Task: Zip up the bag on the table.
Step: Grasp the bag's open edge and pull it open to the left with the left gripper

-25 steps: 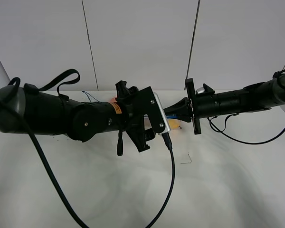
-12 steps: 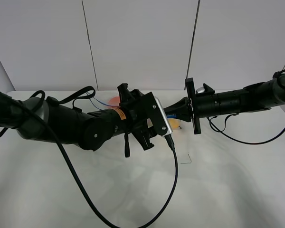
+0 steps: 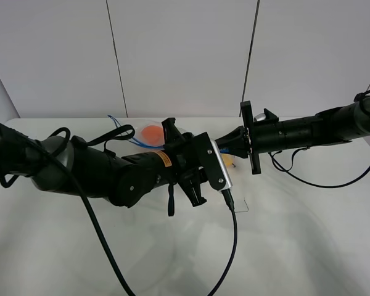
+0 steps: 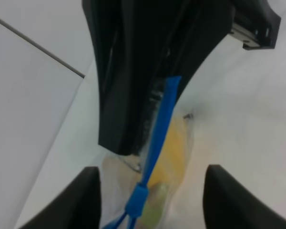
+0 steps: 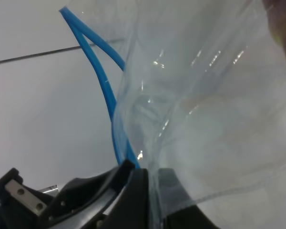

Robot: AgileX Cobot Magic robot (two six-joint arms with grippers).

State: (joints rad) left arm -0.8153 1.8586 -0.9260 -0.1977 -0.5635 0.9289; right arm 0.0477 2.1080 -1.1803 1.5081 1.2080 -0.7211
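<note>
The clear bag (image 3: 149,132) lies on the white table (image 3: 296,240) behind my two arms, with orange produce and a loop of blue zipper strip (image 3: 118,126) showing. My right gripper (image 3: 227,148) is shut on the end of the strip (image 5: 103,81); the plastic (image 5: 205,95) fills the right wrist view. In the left wrist view, the strip (image 4: 162,119) runs from the right gripper (image 4: 169,81) down to the blue slider (image 4: 137,196), over yellow produce (image 4: 174,143). My left gripper (image 4: 155,188) is open, one finger on each side of the slider.
The left wrist camera's black cable (image 3: 233,246) hangs down over the front of the table. A cable (image 3: 314,180) loops under the right arm. A small dark mark (image 3: 242,208) is on the table. A white panelled wall (image 3: 185,55) stands behind the table's far edge.
My left arm has dropped lower and shifted right, uncovering the orange produce and the blue strip behind it. The right arm has not moved.
</note>
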